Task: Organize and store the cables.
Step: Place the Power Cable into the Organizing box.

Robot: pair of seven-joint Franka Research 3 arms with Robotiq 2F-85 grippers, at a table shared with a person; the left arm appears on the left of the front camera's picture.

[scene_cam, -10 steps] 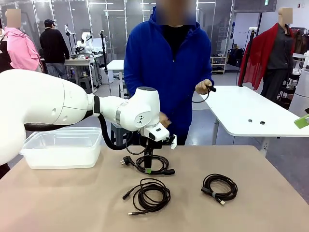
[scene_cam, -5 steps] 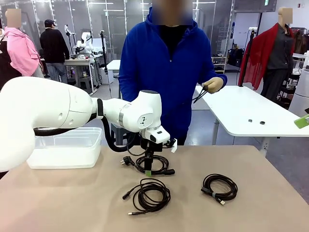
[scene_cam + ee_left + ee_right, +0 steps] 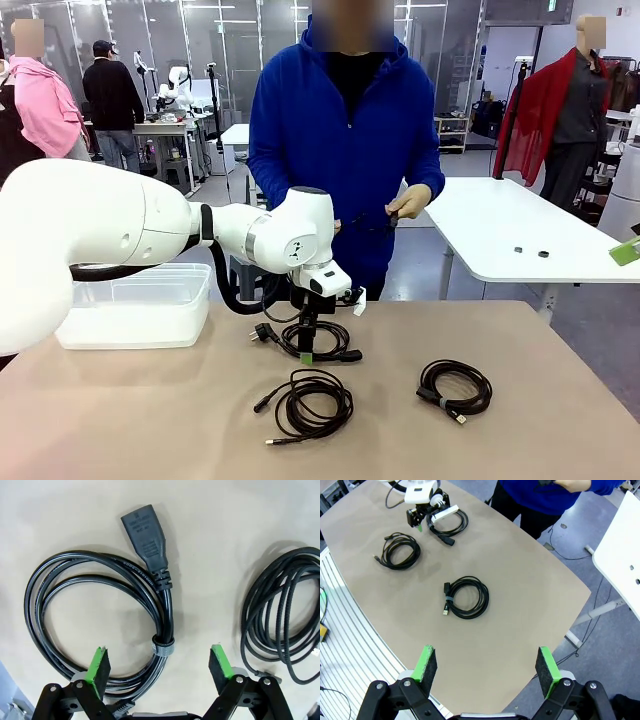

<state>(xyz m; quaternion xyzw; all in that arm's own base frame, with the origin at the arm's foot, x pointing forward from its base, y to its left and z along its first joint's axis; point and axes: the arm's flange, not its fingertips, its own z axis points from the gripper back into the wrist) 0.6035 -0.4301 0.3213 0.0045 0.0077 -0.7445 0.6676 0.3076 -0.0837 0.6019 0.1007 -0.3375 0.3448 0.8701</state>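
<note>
Three cables lie coiled on the tan table [image 3: 150,420]. In the front view my left gripper [image 3: 307,352] hangs straight down over the far coil, a thick power cord [image 3: 345,352] with a plug [image 3: 263,332]. In the left wrist view that gripper [image 3: 160,662] is open, its green pads astride the cord [image 3: 166,605] at the velcro tie [image 3: 163,645]. A thinner coil [image 3: 343,405] lies nearer me, and a third coil [image 3: 440,398] lies to the right. My right gripper [image 3: 486,664] is open, high above the table, looking down on the third coil [image 3: 485,600].
A clear plastic bin [image 3: 135,305] stands at the table's far left. A person in a blue hoodie stands at the far edge, with both hands [image 3: 408,204] on a small dark thing at waist height. A white table [image 3: 510,225] stands behind on the right.
The person's hand has come down from the right to the waist. My left arm has shifted slightly and then held still over the power cord.
</note>
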